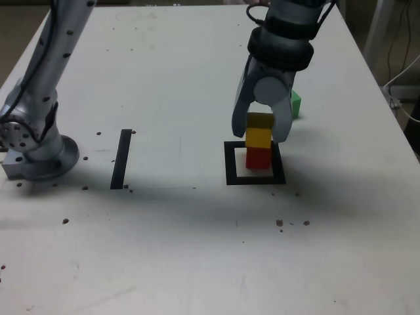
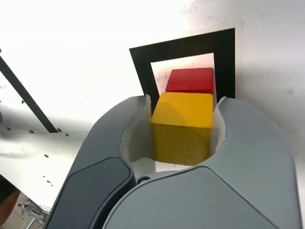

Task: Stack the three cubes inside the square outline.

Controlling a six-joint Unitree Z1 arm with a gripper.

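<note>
Listing my claw closed on the yellow cube over the red cube, inside the square outline; green cube nearer the worktop's far edge; off-centre release could topple yellow.

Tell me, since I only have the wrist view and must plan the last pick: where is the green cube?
Observer: The green cube is outside the outline, partly hidden behind the gripper, toward the exterior view's right.
Operator: My yellow cube looks offset from the red one. How does it look from outside?
Observer: In the exterior view, the yellow cube lines up above the red cube, their side edges nearly matching.
Operator: Any gap between them?
Observer: I see none from out here, though I can't say for sure that they touch.
</note>
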